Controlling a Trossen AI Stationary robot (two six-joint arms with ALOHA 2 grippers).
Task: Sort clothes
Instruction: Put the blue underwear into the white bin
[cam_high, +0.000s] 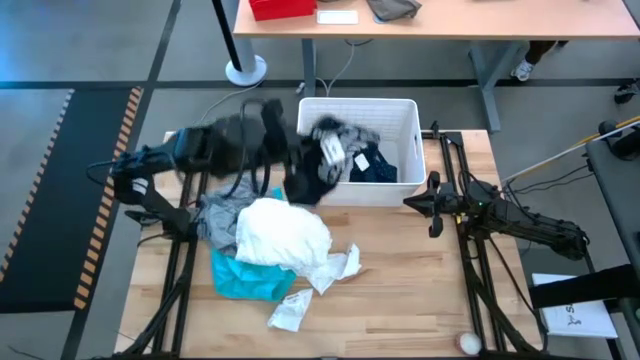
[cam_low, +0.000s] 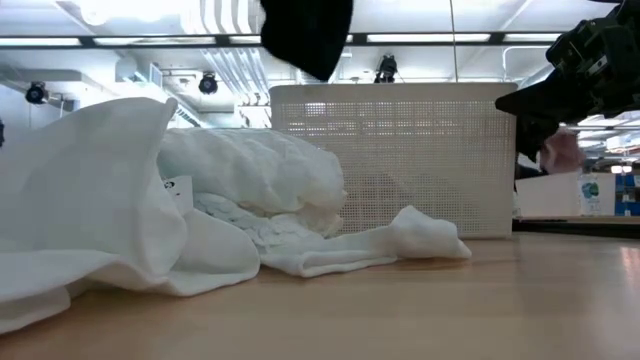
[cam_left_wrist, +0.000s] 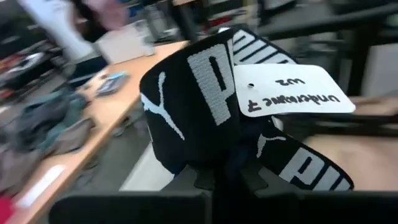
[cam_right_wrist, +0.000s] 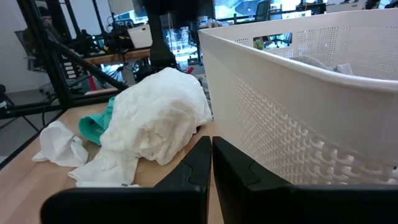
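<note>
Wooden table (cam_high: 400, 290) in a workshop; white bin (cam_high: 405, 125) at twelve o'clock. Left gripper (cam_high: 300, 160) clamps black underwear (cam_high: 315, 175); right gripper (cam_high: 432, 205), three o'clock, closed, empty.

Clothes pile (cam_high: 268, 240) lies on table (cam_high: 420, 290) before bin (cam_high: 400, 115).

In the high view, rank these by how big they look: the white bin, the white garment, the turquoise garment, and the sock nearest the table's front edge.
1. White bin
2. White garment
3. Turquoise garment, though part of it lies hidden under the white garment, so its full size is unsure
4. Sock
</note>
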